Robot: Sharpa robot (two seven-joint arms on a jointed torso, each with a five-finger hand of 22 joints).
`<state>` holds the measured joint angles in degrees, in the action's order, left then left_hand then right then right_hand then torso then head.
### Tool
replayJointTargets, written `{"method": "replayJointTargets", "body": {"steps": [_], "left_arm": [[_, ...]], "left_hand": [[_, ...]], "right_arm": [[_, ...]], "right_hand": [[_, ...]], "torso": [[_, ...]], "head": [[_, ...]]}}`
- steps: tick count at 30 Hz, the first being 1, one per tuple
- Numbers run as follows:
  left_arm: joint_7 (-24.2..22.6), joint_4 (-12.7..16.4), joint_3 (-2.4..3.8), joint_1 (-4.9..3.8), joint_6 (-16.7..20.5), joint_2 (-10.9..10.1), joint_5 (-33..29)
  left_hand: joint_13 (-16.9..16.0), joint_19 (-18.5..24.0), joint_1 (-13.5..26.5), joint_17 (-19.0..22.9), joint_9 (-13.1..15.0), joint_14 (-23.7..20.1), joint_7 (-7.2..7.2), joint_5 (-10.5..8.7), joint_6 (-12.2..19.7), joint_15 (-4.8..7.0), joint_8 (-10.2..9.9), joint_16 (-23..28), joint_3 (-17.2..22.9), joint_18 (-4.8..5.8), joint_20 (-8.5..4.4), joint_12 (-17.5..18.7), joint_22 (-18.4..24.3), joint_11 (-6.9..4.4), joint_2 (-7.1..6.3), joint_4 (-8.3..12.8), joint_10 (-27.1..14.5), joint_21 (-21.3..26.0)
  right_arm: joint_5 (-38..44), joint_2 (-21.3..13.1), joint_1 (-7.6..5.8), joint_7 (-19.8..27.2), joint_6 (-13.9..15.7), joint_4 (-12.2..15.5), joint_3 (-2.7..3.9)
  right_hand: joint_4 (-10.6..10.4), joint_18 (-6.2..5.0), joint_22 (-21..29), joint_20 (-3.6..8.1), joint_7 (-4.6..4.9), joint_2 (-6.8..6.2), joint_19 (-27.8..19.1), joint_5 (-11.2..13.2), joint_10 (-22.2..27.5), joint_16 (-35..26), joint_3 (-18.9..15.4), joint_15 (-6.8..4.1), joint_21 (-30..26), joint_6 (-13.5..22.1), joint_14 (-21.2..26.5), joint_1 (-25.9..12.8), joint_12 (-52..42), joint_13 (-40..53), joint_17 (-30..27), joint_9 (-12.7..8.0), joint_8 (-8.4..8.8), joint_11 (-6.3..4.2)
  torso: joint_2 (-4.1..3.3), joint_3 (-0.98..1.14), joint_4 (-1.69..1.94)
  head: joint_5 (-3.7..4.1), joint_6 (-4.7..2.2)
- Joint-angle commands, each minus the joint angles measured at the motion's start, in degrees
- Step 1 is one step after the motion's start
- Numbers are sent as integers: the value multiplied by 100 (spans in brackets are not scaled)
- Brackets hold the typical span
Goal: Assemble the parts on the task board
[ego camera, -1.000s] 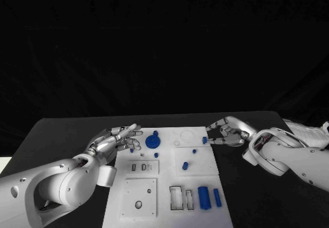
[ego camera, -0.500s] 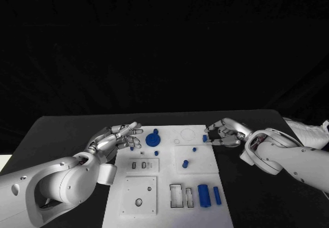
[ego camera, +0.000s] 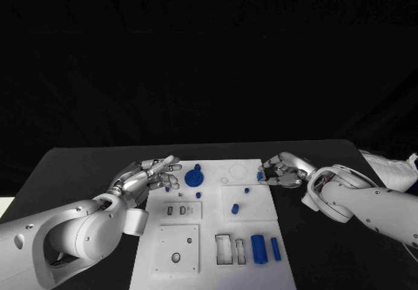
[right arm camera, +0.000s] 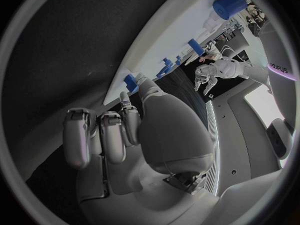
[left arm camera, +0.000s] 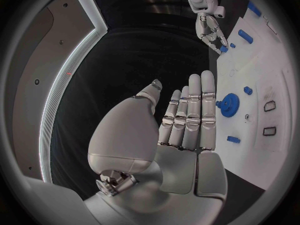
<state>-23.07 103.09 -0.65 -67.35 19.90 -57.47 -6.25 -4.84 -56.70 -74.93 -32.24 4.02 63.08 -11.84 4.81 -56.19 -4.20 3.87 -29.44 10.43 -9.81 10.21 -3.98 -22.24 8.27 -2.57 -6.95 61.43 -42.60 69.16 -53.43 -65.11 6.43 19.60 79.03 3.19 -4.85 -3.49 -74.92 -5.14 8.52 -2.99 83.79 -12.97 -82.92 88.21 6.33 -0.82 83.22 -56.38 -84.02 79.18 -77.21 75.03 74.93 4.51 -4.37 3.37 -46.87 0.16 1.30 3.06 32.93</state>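
Right hand (ego camera: pixel 286 170), fingers curled, has its fingertips around a small blue part (ego camera: pixel 260 176) at the right edge of the white task board (ego camera: pixel 214 264), near its far end. Left hand (ego camera: pixel 148 175) hovers open with fingers spread beside the blue gear (ego camera: pixel 194 178). Black tabletop (ego camera: pixel 87 169) lies beneath.

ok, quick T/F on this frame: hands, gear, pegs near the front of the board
1. The left hand holds nothing, fingers spread. True.
2. The blue gear is in the right hand. False: it lies on the task board, just beside the left hand's fingertips.
3. The right hand is at the board's right edge, by a small blue part. True; whether it grips that part cannot be told.
4. The two blue cylinders stand upright at the board's far edge. False: they lie flat near its front right corner.
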Motion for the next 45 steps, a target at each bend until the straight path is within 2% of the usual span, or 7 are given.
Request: {"method": "replayJointTargets", "body": {"steps": [1,14,21,30,38,45], "left_arm": [[-40,8,2,-1,-118,9,-9],[-31,10,2,-1,-115,1,-9],[-28,22,2,-1,-114,-4,-9],[-26,27,2,-1,-116,-11,-9],[-22,26,2,-1,-115,-18,-9],[-20,-5,2,-1,-115,-14,-9]], "left_hand": [[7,51,-31,5,-1,-35,13,-20,27,-8,-4,33,14,-75,3,-6,5,3,21,11,-37,24],[7,51,-31,5,-1,-35,13,-20,27,-8,-4,33,14,-75,3,-6,5,3,21,11,-37,24],[7,51,-31,5,-1,-35,13,-20,27,-8,-4,33,14,-75,3,-6,5,3,21,11,-37,24],[9,51,-40,10,-1,-35,12,-19,29,-7,-4,38,24,-75,2,-7,10,3,27,21,-38,26],[9,51,-40,10,-1,-35,12,-19,29,-7,-4,38,24,-75,2,-7,10,3,27,21,-38,26],[9,51,-40,10,-1,-35,11,-20,30,-7,-5,38,24,-75,2,-7,10,3,26,22,-39,26]], "right_arm": [[65,22,9,0,-53,-6,3],[69,57,11,-17,-57,-25,3],[97,81,12,12,-25,-4,4],[121,123,12,1,66,-3,5],[158,136,12,-70,350,78,25],[185,104,-39,-266,570,554,96]], "right_hand": [[10,56,-102,18,-5,76,60,38,-49,38,64,-13,26,-88,-537,14,-40,652,1238,11,-37,-2],[54,61,-130,45,-56,129,72,102,-75,49,167,-46,40,-259,-542,16,-78,681,1260,26,-73,-44],[170,66,-162,111,-163,282,85,427,-95,59,427,-122,56,-558,-547,93,-103,705,1280,64,-177,-136],[258,78,-215,149,-207,342,107,495,-132,77,582,-159,81,-666,-555,116,-156,743,1316,80,-207,-174],[306,82,-233,178,-234,332,117,349,-151,85,683,-184,90,-732,-559,31,-174,760,1331,99,-218,-200],[291,85,-248,194,-253,323,128,133,-174,99,769,-199,98,-763,-565,-145,-194,778,1358,116,-208,-218]], "torso": [[0,-2,-2],[-2,-7,-2],[-3,-7,-1],[-1,-10,1],[6,-7,-7],[18,-17,4]], "head": [[-4,11],[-14,30],[-13,36],[-12,51],[-24,56],[-25,58]]}}
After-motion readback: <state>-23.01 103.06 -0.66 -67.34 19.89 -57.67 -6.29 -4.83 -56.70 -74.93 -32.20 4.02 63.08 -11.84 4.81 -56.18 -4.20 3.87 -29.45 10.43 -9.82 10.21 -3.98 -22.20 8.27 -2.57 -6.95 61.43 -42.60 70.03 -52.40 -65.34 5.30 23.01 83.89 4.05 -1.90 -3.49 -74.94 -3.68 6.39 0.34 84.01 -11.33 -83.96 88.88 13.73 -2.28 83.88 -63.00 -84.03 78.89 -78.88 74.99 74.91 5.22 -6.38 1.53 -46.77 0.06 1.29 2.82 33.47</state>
